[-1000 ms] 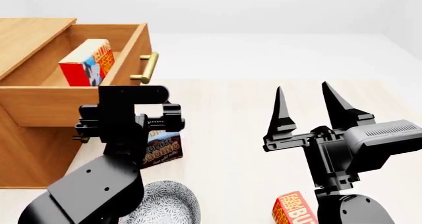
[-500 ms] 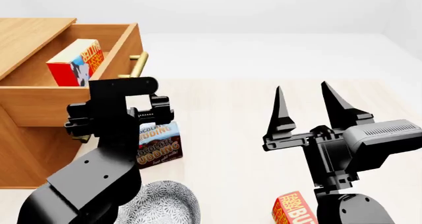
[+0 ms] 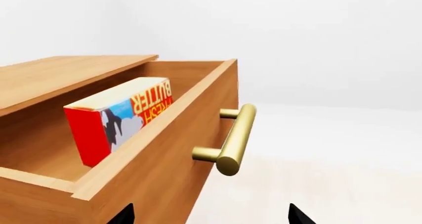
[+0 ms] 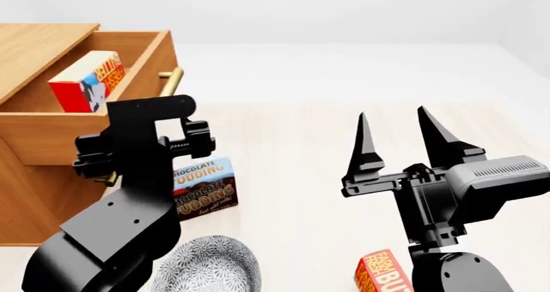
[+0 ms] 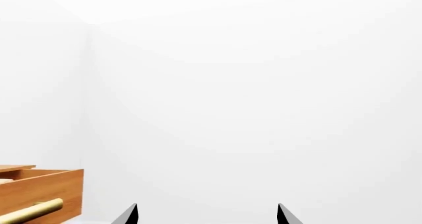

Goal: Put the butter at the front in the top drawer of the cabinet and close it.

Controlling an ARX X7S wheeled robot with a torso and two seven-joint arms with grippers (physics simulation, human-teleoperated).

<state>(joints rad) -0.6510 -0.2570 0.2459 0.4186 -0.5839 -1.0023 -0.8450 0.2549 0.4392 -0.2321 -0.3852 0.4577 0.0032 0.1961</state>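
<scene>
The cabinet (image 4: 35, 176) stands at the left with its top drawer (image 4: 94, 121) partly pulled out. The butter (image 4: 86, 79) stands on edge inside it, also clear in the left wrist view as the butter (image 3: 118, 117) behind the drawer front (image 3: 158, 159). My left gripper (image 3: 209, 219) is open, just before the drawer front and below its brass handle (image 3: 232, 141); in the head view my left arm (image 4: 142, 150) hides its fingers. My right gripper (image 4: 393, 113) is held up over the table, open and empty, and the right wrist view shows the right gripper (image 5: 207, 214) with nothing between its tips.
A chocolate pudding box (image 4: 205, 185) stands on the table beside my left arm. A patterned bowl (image 4: 215, 266) lies near the front edge. A second butter carton (image 4: 382, 276) lies low beside my right arm. The wooden table (image 4: 292, 144) stretches to the right.
The top drawer has slid inward to the left, carrying the butter with it. My left arm has moved left along with the drawer front. The right arm has stayed still.
</scene>
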